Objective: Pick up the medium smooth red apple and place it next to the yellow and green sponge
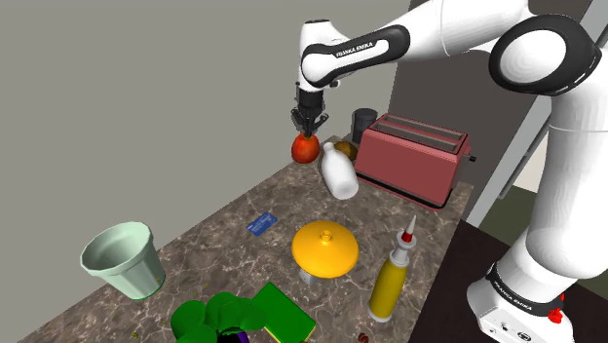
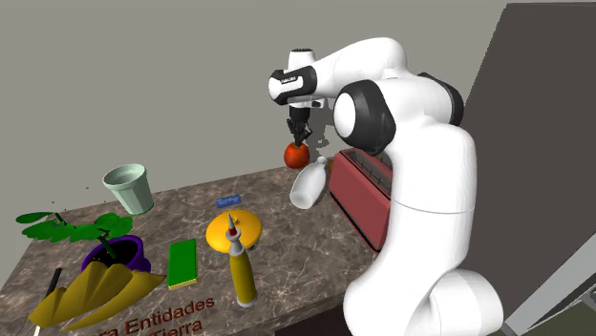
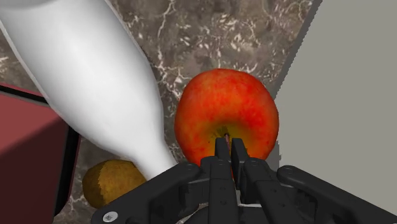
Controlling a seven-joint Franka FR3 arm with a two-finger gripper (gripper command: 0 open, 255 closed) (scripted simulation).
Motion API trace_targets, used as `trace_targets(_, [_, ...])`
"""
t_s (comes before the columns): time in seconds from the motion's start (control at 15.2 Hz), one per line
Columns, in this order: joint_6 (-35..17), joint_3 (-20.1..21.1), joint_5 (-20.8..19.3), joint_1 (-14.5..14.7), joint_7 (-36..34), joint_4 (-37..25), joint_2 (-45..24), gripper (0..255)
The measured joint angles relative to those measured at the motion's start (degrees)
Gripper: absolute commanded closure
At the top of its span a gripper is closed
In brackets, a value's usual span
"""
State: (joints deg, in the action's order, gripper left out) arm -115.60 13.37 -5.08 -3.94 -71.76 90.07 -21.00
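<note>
Red apple (image 3: 226,114), round, glossy, pinched at its stem by black gripper (image 3: 229,145), over marbled counter (image 3: 191,32)

Dark marble counter (image 1: 224,209) with a red toaster (image 1: 414,156) at the far end. Just beside the toaster, a tilted white bottle (image 1: 338,171) and a small brown fruit (image 3: 111,183). Behind the toaster, a dark cup (image 1: 363,122). Nearer than the toaster, a yellow domed lid (image 1: 324,246), a yellow squeeze bottle (image 1: 392,278) and a blue card (image 1: 261,224). Farthest from the toaster, a pale green pot (image 1: 124,258) and a leafy plant (image 1: 216,317).
</note>
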Motion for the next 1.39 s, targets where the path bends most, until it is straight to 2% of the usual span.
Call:
trace_targets(0.66, [7.06, 0.21, 0.40, 0.12, 0.27, -5.92, 1.19, 255])
trace_targets(1.39, [15.97, 0.35, 0.32, 0.67, 0.35, -15.49, 0.52, 255])
